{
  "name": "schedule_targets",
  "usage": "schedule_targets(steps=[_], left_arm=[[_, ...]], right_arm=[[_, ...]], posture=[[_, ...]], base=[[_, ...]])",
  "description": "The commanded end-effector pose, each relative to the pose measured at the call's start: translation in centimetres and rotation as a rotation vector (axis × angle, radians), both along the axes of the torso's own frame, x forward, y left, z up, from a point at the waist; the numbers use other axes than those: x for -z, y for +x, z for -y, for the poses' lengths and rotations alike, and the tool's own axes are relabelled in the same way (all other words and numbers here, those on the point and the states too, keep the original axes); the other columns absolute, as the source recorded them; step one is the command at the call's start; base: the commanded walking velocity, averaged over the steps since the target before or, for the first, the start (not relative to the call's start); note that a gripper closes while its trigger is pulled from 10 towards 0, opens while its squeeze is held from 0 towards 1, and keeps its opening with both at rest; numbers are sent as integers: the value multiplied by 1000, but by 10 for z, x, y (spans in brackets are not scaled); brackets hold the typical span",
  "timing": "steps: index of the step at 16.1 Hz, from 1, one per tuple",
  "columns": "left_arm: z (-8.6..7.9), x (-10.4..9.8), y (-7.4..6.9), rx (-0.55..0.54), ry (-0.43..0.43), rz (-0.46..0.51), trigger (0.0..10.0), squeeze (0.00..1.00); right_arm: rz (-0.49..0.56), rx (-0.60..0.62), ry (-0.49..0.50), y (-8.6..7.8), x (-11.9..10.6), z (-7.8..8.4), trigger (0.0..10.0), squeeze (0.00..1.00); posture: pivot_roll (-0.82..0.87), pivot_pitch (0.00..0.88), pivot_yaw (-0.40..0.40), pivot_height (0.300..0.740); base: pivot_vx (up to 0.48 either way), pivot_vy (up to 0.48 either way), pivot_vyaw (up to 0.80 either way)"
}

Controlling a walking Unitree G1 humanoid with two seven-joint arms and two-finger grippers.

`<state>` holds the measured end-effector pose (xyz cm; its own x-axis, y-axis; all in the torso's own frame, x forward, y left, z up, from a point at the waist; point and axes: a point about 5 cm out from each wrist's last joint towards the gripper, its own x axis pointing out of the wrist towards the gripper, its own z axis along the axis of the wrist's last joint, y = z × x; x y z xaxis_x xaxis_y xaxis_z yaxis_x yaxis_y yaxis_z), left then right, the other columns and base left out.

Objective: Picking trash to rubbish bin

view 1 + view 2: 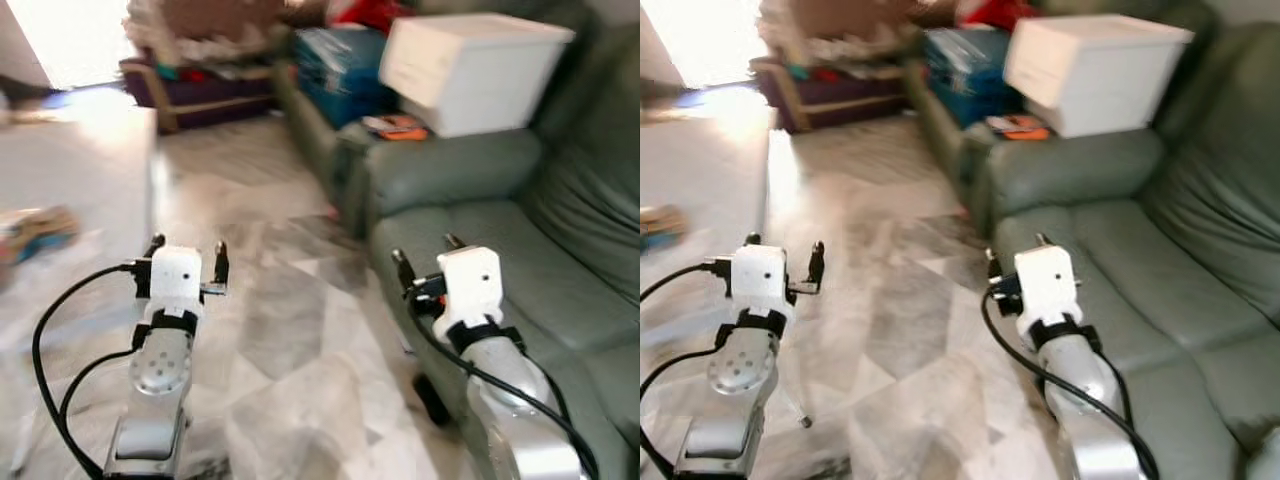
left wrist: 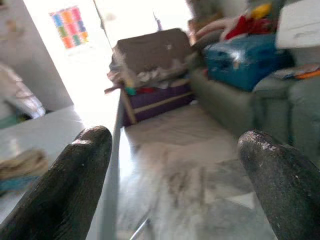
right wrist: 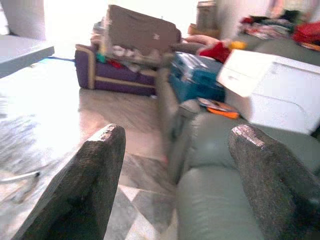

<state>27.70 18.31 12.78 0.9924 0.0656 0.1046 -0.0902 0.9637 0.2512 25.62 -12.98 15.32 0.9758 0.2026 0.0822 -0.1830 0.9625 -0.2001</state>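
My left gripper is held out over the marble floor, open and empty, as the left wrist view also shows between its fingers. My right gripper hovers at the front edge of the green sofa, also open and empty. A crumpled brown and blue item lies on the pale table at my left, also visible as the crumpled item in the left wrist view. The pictures are blurred.
A white box sits on the sofa's armrest beside an orange item. A blue bag lies on the far sofa. A purple bench piled with clutter stands at the back. Marble floor stretches ahead between table and sofa.
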Motion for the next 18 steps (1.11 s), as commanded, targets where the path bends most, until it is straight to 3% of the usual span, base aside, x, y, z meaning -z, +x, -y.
schedule_targets(steps=[1, 16, 18], left_arm=[[-2, 7, -5, 0, 1, -32, 10000, 0], [-4, 9, -6, -58, 2, -21, 10000, 0], [-6, 10, -5, -81, 1, -25, 10000, 0]], right_arm=[[6, 11, 7, 0, -2, 3, 10000, 0], [5, -5, 21, 1, -2, 4, 10000, 0], [12, -3, 81, 1, -3, 5, 10000, 0]], posture=[[-104, 15, -11, 740], [-95, 12, -25, 740], [-94, 6, -26, 740]], base=[[0, 0, 800], [0, 0, 800], [0, 0, 400]])
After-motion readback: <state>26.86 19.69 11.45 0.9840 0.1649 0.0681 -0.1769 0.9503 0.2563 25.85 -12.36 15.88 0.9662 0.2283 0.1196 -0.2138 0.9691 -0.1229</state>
